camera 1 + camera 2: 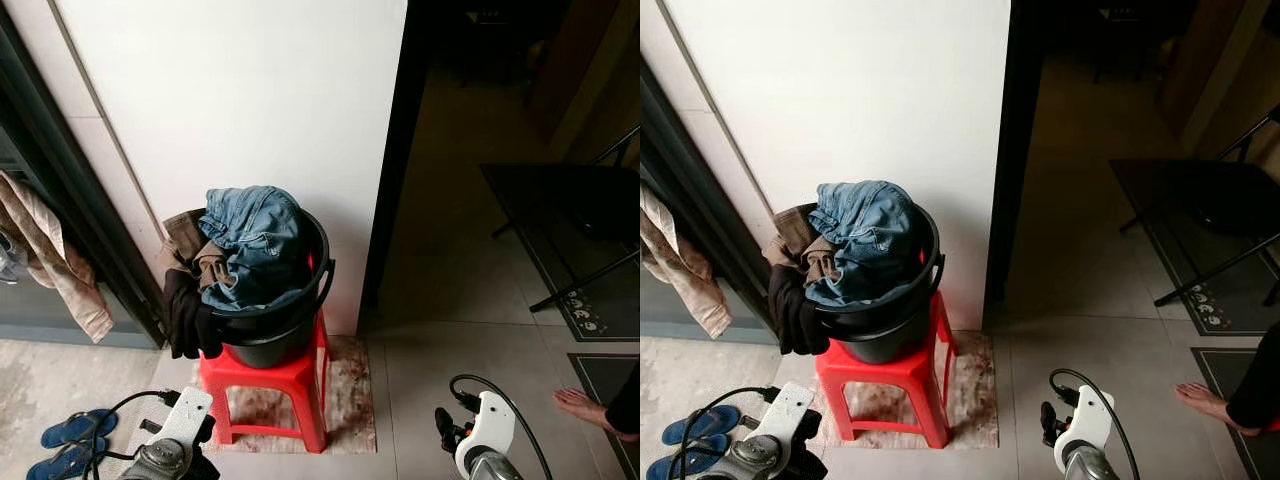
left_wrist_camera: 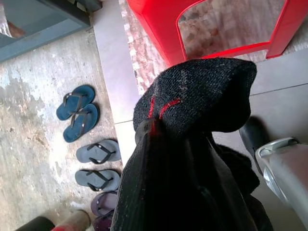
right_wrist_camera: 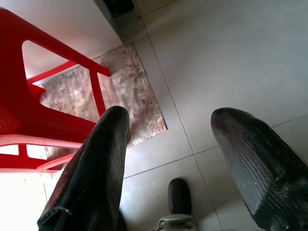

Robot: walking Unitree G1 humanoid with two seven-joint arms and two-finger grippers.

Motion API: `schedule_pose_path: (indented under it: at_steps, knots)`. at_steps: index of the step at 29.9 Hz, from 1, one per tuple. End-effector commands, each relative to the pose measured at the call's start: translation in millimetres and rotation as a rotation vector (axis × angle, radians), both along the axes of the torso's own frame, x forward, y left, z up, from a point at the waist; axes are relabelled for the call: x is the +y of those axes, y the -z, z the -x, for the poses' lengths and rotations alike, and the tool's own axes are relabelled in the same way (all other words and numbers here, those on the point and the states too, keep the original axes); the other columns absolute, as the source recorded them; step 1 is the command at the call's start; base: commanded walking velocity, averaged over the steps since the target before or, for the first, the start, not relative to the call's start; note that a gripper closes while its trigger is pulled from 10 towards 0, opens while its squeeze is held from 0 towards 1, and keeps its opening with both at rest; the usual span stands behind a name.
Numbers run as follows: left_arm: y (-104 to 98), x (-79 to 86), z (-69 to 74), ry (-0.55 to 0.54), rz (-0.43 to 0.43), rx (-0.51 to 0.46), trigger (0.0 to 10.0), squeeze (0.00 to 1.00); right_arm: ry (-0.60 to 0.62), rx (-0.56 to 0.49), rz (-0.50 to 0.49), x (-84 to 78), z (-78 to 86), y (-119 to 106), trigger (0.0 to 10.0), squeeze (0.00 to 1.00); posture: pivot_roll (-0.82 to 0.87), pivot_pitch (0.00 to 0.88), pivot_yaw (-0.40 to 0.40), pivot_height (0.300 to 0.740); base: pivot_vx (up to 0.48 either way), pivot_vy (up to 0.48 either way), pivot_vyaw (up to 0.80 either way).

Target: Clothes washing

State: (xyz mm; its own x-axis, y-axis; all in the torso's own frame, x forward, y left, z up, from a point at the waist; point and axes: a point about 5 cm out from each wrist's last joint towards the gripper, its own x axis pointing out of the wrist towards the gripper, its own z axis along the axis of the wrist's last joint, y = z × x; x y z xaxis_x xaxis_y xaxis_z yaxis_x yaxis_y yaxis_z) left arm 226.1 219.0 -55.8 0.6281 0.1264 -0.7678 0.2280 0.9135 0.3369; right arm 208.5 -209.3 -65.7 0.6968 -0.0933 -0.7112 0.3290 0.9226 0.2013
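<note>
A black bucket (image 1: 282, 332) stands on a red plastic stool (image 1: 268, 384) against the white wall. It is heaped with clothes: blue jeans (image 1: 256, 240) on top, a brown garment (image 1: 186, 240) and a black one (image 1: 186, 322) hanging over its left rim. Both arms hang low in front of the stool, the left arm (image 1: 176, 440) near its left leg and the right arm (image 1: 486, 434) off to its right. In the left wrist view my left gripper (image 2: 192, 96) is shut on a black knit cloth, held above the floor. My right gripper (image 3: 168, 130) is open with nothing between its fingers.
A worn mat (image 1: 346, 400) lies under the stool. Blue flip-flops (image 1: 70, 446) and several other slippers (image 2: 98, 166) lie on the floor at left. A beige cloth (image 1: 56, 256) hangs at left. A person's bare foot (image 1: 586, 404) is at right, near a dark doorway and a black frame (image 1: 580, 212).
</note>
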Motion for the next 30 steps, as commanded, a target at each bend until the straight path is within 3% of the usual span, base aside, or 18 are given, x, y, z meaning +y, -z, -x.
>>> schedule_pose_path:
  at_steps: [1,30]
  knots:
    - [3.2,4.9,6.7,-0.035,0.001,0.018,10.0,0.00,0.002,-0.003,-0.003,0.1,-1.8,-1.0,10.0,0.00,0.03,0.016,0.005,0.732,0.000,0.000,0.00]
    - [4.6,3.1,8.3,-0.075,0.031,0.011,10.0,0.00,-0.012,0.002,0.003,0.2,0.1,0.0,10.0,0.00,0.03,0.000,0.010,0.732,0.000,0.000,0.00]
